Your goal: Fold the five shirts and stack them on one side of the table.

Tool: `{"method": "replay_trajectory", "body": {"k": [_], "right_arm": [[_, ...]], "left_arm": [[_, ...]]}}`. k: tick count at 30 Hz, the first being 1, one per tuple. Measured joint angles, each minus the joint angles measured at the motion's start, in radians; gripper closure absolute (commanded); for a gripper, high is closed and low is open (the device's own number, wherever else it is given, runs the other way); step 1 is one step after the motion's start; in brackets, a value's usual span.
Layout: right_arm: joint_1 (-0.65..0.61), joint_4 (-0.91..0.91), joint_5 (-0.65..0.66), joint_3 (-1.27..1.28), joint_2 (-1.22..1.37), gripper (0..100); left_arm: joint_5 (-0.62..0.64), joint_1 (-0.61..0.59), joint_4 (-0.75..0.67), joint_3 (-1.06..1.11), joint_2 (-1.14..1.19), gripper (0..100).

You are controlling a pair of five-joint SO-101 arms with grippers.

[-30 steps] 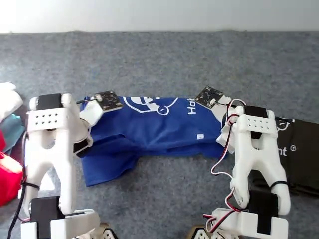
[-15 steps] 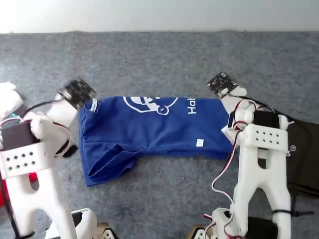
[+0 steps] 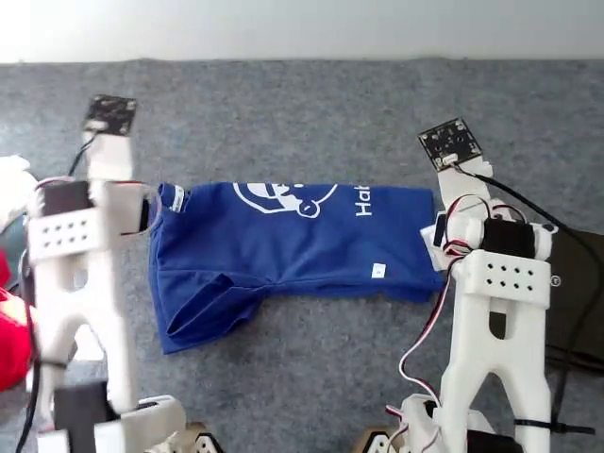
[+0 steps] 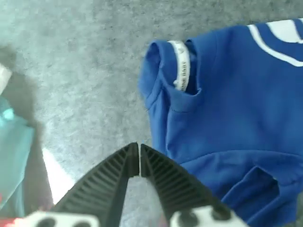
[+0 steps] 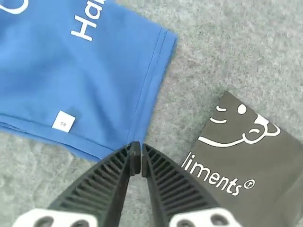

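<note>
Since 1 s ago both arms are drawn back off the blue shirt (image 3: 293, 241); L is swung out sideways. High view: shirt is laid half-folded on the table (image 3: 311, 113), sleeve (image 3: 203, 307) bunched; black shirt (image 3: 576, 302) is lying just beside its other end. L wrist: left gripper (image 4: 138, 149) is held closed, empty, over bare table near the collar (image 4: 180, 64). R wrist: right gripper (image 5: 139, 150) is closed, empty, at the hem edge. Risk: sleeve could be folded in crooked if not flattened; black shirt could be snagged w/ the hem.
</note>
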Motion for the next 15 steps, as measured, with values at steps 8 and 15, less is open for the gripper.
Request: {"method": "replay_trajectory", "body": {"k": [8,15], "right_arm": [[0.000,0.114,-0.009,0.000,0.000,98.9],[0.000,0.184,-0.009,0.000,0.000,98.8]], "left_arm": [[-0.008,0.060,-0.003,-0.255,0.371,98],[-0.066,0.012,0.068,-0.624,0.792,98]]}}
